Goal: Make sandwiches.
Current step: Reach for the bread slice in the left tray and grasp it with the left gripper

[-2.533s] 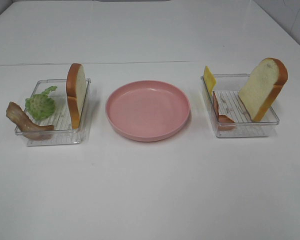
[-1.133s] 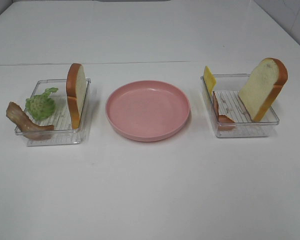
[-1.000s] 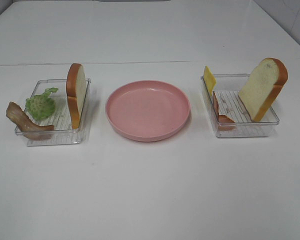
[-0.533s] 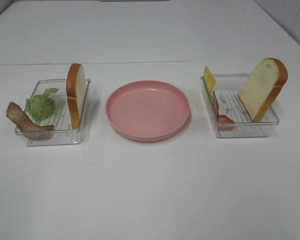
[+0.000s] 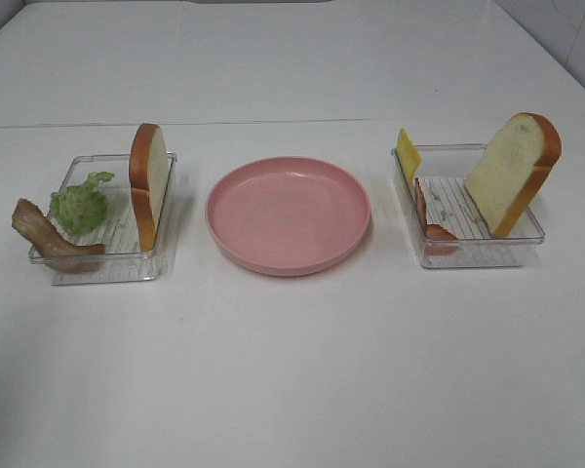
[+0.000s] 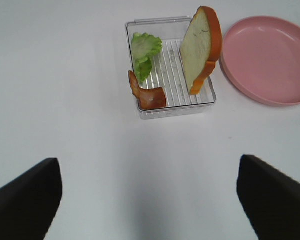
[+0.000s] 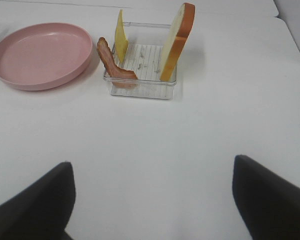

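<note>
No stacked sandwich shows; the parts stand apart in two clear trays. The left tray (image 5: 102, 271) holds an upright bread slice (image 5: 148, 185), green lettuce (image 5: 78, 207) and a bacon strip (image 5: 47, 239). The right tray (image 5: 468, 255) holds a leaning bread slice (image 5: 515, 171), a yellow cheese square (image 5: 408, 154) and a bacon strip (image 5: 431, 219). My left gripper (image 6: 150, 210) is open and empty, well back from the left tray (image 6: 175, 107). My right gripper (image 7: 152, 210) is open and empty, well back from the right tray (image 7: 140, 92). Neither gripper shows in the exterior view.
A pink round plate (image 5: 288, 214) sits between the two trays with nothing on it; it also shows in the left wrist view (image 6: 267, 60) and the right wrist view (image 7: 40, 55). The white table (image 5: 292, 370) stretches toward the front.
</note>
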Controlling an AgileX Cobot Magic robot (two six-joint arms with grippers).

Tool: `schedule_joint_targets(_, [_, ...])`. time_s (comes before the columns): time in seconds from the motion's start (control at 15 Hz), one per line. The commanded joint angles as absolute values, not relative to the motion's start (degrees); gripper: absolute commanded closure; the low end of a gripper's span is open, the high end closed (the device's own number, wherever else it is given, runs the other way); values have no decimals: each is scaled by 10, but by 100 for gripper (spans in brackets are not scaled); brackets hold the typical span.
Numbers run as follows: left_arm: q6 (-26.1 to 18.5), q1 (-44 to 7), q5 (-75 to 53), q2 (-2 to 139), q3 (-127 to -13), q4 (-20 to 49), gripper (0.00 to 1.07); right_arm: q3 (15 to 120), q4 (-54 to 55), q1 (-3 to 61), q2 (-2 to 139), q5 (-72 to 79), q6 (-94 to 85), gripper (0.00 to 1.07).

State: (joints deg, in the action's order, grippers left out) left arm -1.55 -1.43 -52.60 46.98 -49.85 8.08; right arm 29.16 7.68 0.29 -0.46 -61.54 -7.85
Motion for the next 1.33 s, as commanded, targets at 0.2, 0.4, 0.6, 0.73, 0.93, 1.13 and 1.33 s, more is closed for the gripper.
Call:
schedule_joint_targets(0.2, [-16,-13,-591,706,-643,101,17,290,78,-1,-11,-609,-79,27])
schedule_joint_targets(0.4, [-15,-17,-627,869,-764,136,17,290,78,-1,-11,-609,-79,27])
schedule_joint_targets(0.6, [-10,-44,-646,956,-842,135,18,290,78,-1,-11,-609,-79,27])
schedule_joint_targets(0.73, [14,-80,-680,1022,-910,119,18,290,78,-1,-11,-609,-79,27])
schedule_joint_targets(0.93, [121,-152,-738,1124,-1032,28,18,290,78,-1,-11,-609,-79,27])
schedule_joint_targets(1.13, [142,-180,-737,1164,-1077,29,22,290,78,-1,-11,-609,-79,27])
schedule_joint_targets(1.33, [142,-186,-737,1205,-1100,30,25,290,78,-1,-11,-609,-79,27])
